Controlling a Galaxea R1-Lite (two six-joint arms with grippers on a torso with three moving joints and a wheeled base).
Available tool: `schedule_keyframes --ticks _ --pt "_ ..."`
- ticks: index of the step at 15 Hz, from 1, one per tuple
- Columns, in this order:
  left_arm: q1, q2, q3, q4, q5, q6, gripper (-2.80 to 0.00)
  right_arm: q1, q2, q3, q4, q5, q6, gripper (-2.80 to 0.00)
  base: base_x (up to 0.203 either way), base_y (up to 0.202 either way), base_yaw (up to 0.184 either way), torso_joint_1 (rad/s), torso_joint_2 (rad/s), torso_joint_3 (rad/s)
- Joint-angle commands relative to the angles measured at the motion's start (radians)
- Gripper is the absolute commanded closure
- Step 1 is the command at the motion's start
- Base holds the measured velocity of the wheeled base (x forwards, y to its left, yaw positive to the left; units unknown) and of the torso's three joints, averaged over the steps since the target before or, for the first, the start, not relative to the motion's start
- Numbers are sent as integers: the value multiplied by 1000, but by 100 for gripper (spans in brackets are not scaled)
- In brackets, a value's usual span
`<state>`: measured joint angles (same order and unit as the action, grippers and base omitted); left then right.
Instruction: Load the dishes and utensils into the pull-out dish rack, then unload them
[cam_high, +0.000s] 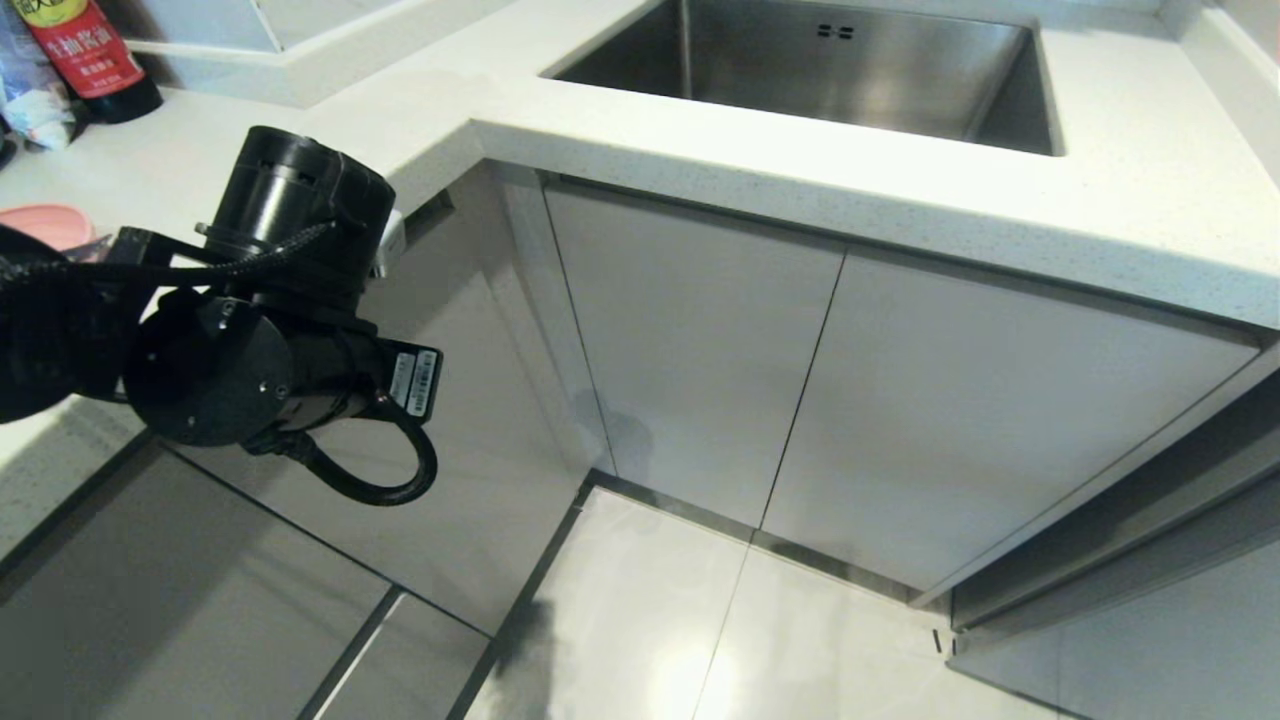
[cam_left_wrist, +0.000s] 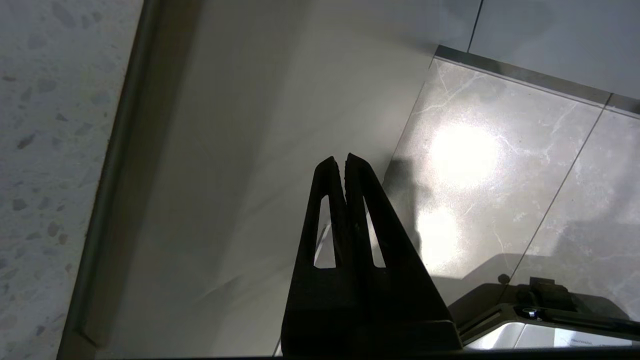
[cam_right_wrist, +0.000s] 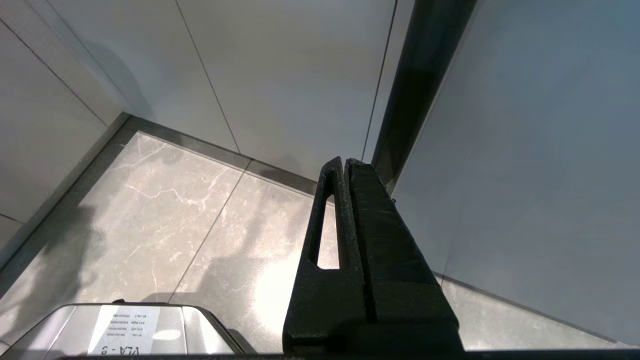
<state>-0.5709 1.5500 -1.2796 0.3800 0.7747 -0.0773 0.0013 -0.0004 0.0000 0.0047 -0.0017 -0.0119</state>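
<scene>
Floor tiles (cam_high: 640, 640) of pale marbled stone fill the bottom of the head view. At the left of the frame the black left arm (cam_high: 240, 330) reaches in beside grey cabinet fronts (cam_high: 700, 350). In its wrist view the left gripper (cam_left_wrist: 345, 162) has its fingers pressed together on nothing, above a grey cabinet panel. The right gripper (cam_right_wrist: 345, 165) – also closed and empty – hangs over the floor by the cabinets. Further up, the white speckled countertop (cam_high: 800, 170) carries the steel sink (cam_high: 830, 60) at top centre. A pink dish edge (cam_high: 45, 222) peeks out at the far left, a red-labelled bottle (cam_high: 85, 50) in the upper left corner. A pulled-out front shows at the right of the head view.
</scene>
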Motion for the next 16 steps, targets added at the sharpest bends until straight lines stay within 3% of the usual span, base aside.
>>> schedule_keyframes --ticks 1,6,9,12,16 --pt "-3 -5 0 2 5 -1 0 0 -1 0 0 0 0 0 0 0 0 0 0 0" --pt "-57 -102 22 -30 -6 36 0 0 -1 0 0 0 0 0 0 0 0 0 0 0" --pt "-72 -274 65 -142 -89 129 0 0 0 0 0 0 0 0 0 0 0 0 0 0" --pt "-14 -471 117 -243 -273 252 0 0 0 0 0 0 0 0 0 0 0 0 0 0" --pt "300 -696 145 -269 -707 338 0 0 0 0 0 0 0 0 0 0 0 0 0 0"
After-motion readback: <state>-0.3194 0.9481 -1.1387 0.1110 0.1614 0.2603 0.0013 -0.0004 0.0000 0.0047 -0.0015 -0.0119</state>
